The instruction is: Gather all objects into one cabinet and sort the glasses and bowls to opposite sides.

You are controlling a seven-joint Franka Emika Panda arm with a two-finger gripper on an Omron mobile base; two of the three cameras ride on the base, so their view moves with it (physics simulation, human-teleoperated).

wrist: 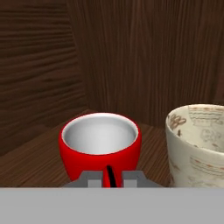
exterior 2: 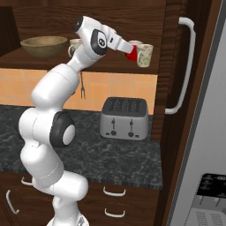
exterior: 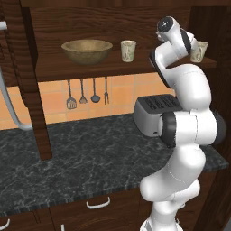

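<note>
Red cup (wrist: 100, 148) sits on cabinet shelf (exterior: 90, 67), far end from wooden bowl (exterior: 86, 50), beside a speckled cup (exterior 2: 144, 54); pincer (wrist: 108, 178) pinched on its handle. Sorting looks nearly done.

A glossy white arm (exterior: 185, 131) of rounded, bulging segments has dark grey discs at its joints and a black round cap at its top.
</note>
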